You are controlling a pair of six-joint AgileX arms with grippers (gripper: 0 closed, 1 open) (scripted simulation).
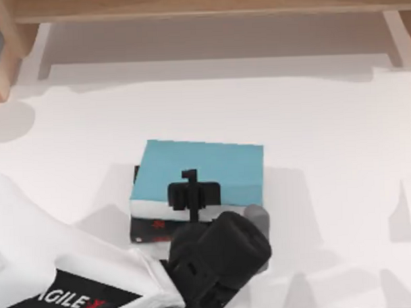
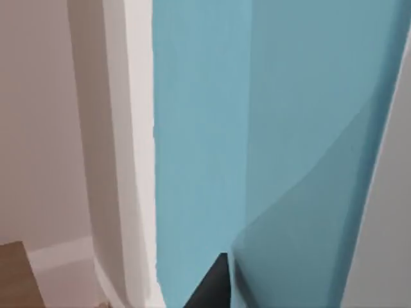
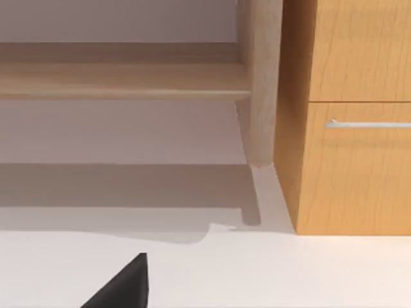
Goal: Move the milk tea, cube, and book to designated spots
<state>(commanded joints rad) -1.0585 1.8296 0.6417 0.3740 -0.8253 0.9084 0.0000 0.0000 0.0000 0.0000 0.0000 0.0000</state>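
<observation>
Nearest the lower edge of the top view, the left arm reaches in from the left; its left gripper point(image 1: 191, 195) is clamped on the near edge of the book point(image 1: 206, 169). That teal book lies atop a black book point(image 1: 149, 229) on the white table point(image 1: 326, 123). Beyond, a wooden shelf point(image 1: 207, 4) spans the far edge.

Office-like: white desk point(image 1: 327, 156), wooden drawers point(image 3: 350, 115)

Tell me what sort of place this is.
Probably a study or office desk, in simulation: a white table under a wooden shelf, a wooden drawer cabinet beside it, and the book stacked on a black book at the left gripper.
</observation>
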